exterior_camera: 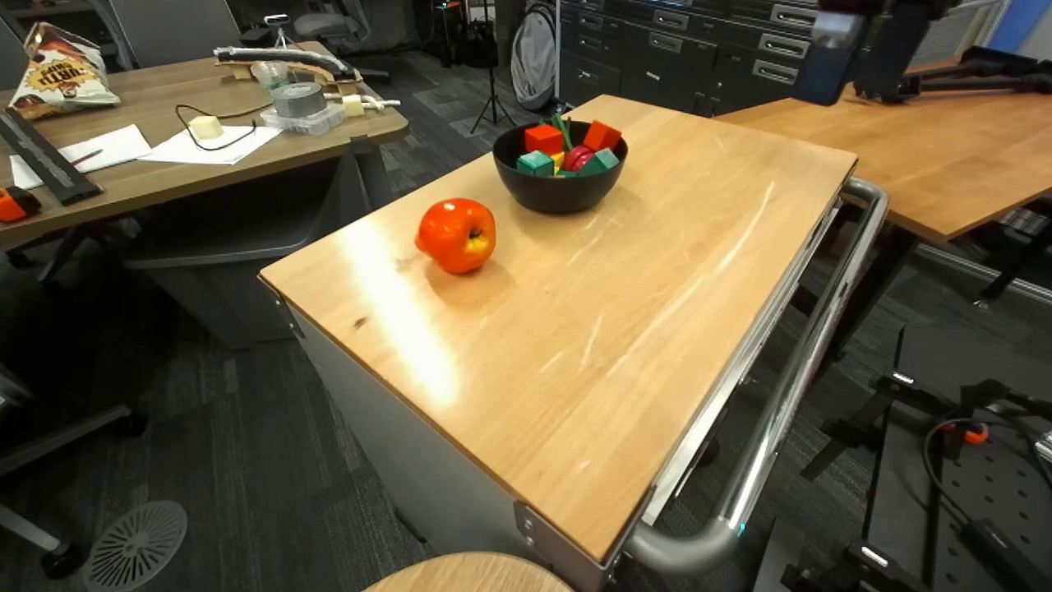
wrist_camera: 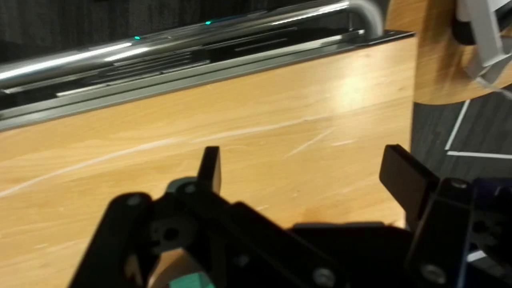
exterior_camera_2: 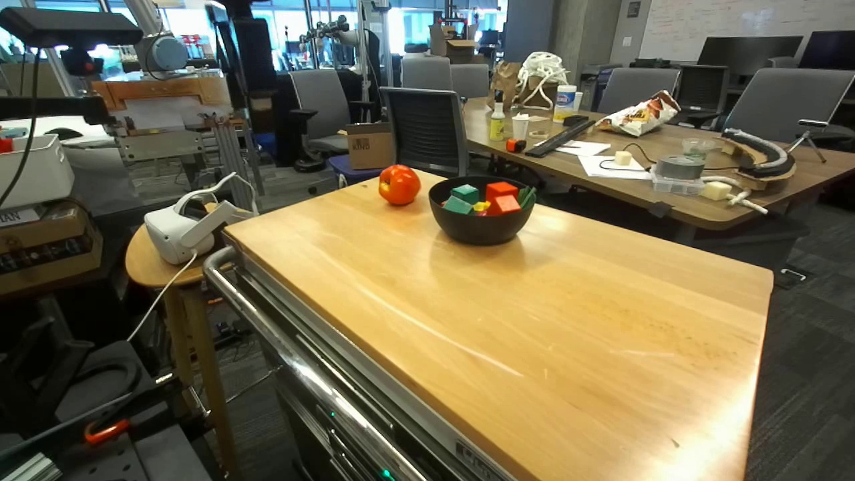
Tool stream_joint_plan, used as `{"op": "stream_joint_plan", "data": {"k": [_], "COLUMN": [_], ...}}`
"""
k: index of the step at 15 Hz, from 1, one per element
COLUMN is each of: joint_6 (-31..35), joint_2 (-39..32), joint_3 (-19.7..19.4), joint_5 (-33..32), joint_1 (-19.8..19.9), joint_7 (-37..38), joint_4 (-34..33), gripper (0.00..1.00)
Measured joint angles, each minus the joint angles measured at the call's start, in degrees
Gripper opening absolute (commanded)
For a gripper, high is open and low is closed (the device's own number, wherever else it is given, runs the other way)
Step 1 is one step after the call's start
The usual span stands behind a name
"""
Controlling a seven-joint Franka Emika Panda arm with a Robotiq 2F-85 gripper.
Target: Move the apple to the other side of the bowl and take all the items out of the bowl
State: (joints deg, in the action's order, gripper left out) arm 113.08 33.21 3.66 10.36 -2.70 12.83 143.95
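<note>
I'm working over the wooden tabletop (exterior_camera: 641, 312). My gripper (wrist_camera: 302, 164) is hanging clear of the bowl (exterior_camera: 559, 193), higher up, its fingers (wrist_camera: 408, 182) spread wide, gripping nothing. Beside the bowl, apart from it, the apple (exterior_camera: 456, 236) is sitting. I'm fearing an off-centre squeeze sending it rolling against the bowl, jostling the cubes (exterior_camera: 542, 140) inside.

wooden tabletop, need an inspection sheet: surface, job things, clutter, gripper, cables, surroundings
Surface: pale wooden tabletop, scratched, shiny in places.
Job's things: shiny round red-orange apple on the tabletop, apart from the deep round black bowl; in it, red blocks, green blocks, a small yellow piece and a dark-red fruit.
Clutter: crumpled printed bag and white paper sheets on a brown wooden table nearby.
Gripper: black two-fingered gripper open, holding nothing.
Cables: thin white cable from a white headset.
Surroundings: black drawer cabinet, grey chairs.
</note>
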Motion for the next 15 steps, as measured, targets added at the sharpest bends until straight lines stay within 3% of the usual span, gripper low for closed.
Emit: {"op": "stream_joint_plan", "data": {"k": [4,9,15], "joint_6": [6.33,6.76,13.12], "joint_2": [-0.57,-0.72,-7.09], "joint_3": [1.62,1.89,6.09], "joint_5": [2.76,2.76,-8.83], "joint_1": [-1.35,-0.90,-0.31], "joint_7": [1.67,2.02,2.92], "joint_4": [-1.13,-1.02,-5.22], "gripper": [1.00,1.00,1.00]}}
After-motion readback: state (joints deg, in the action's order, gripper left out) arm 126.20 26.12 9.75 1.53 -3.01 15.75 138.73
